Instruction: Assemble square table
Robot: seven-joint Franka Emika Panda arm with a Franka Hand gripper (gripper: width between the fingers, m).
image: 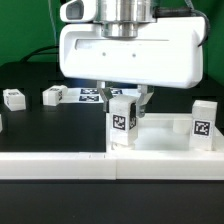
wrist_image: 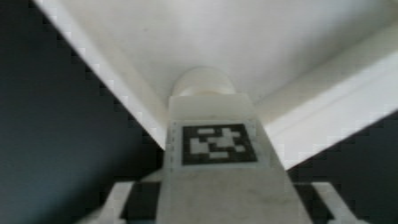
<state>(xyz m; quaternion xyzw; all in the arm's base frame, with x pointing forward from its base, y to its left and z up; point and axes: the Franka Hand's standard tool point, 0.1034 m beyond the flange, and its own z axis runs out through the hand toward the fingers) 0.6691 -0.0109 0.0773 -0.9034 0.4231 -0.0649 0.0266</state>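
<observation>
Square table's leg (image: 122, 122) stands upright, clenched in the gripper (image: 124, 102), over the left corner of the tray-like top (image: 165, 135) as the exterior view shows it. The socket is hidden, so an off-centre or tilted push might jam the leg or twist it in the grip. A second leg (image: 203, 120) stands farther right. Two loose legs (image: 53, 95) and the marker board (image: 90, 95) lie well behind, blocking nothing.

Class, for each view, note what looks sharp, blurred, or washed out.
Exterior view: the tag on the leg held in the gripper is fairly crisp; the white tabletop washes out, edges faint. Wrist view: soft overall; the leg's far end blurs into the pale background.
</observation>
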